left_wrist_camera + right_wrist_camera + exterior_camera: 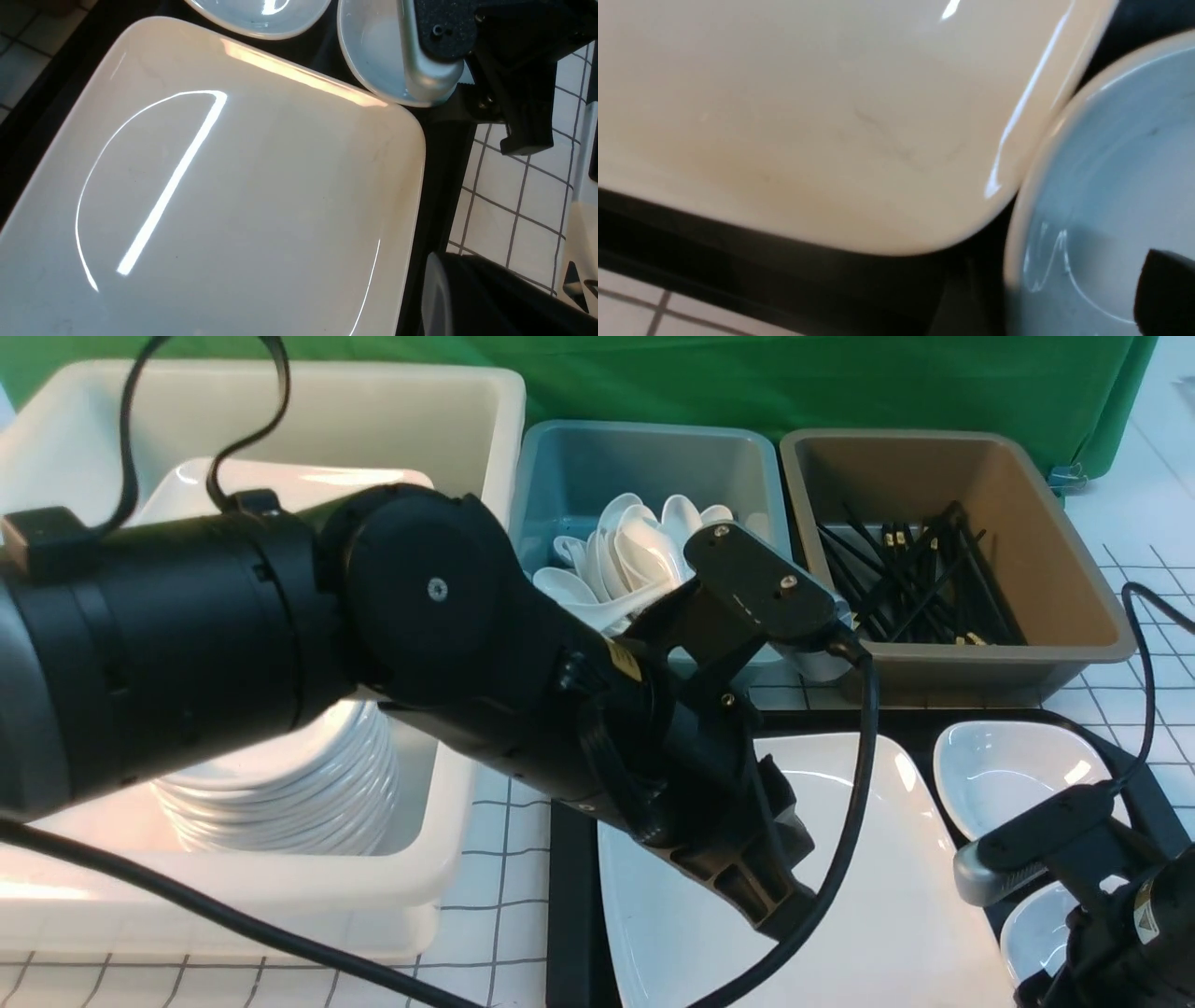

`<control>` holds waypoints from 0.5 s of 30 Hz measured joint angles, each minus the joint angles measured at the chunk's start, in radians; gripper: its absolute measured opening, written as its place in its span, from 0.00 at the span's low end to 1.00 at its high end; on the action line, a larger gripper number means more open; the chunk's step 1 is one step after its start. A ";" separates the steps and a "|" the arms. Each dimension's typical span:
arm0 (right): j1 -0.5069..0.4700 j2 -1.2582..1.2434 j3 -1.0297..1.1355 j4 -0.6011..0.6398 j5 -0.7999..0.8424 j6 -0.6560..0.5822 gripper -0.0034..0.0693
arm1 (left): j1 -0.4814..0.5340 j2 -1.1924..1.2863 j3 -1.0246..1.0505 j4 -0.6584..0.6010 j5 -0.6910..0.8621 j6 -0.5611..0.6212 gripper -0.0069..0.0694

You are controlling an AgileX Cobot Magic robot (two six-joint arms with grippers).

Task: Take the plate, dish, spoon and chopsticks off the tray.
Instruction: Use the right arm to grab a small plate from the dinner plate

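The white plate [896, 896] lies on the black tray [571, 896], with two small white dishes [1018, 779] [1036, 933] beside it on the right. My left gripper [784, 915] hangs high over the plate's near left part, shut and empty; only a dark finger [490, 298] shows in the left wrist view, beside the plate [233, 186]. My right gripper [1064, 303] is open at the near dish [1111, 177], one fingertip [1167, 294] above the dish's inside, close to the plate's corner [831, 116]. No spoon or chopsticks show on the tray.
A big white bin [448, 859] on the left holds a stack of white plates [280, 793]. Behind the tray a teal bin [644, 457] holds several white spoons and a brown bin [1055, 569] several black chopsticks. The left arm [420, 635] blocks much of the front view.
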 joint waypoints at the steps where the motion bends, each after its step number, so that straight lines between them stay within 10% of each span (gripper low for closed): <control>1: 0.000 0.006 0.002 -0.001 0.001 0.000 0.71 | 0.000 0.000 0.000 -0.001 0.000 0.000 0.10; 7: 0.000 0.033 0.021 -0.002 -0.022 0.000 0.68 | 0.000 0.000 0.000 -0.001 -0.009 0.000 0.10; 15: 0.004 0.046 0.016 -0.017 -0.027 -0.002 0.32 | -0.001 0.000 0.000 -0.005 -0.024 0.000 0.10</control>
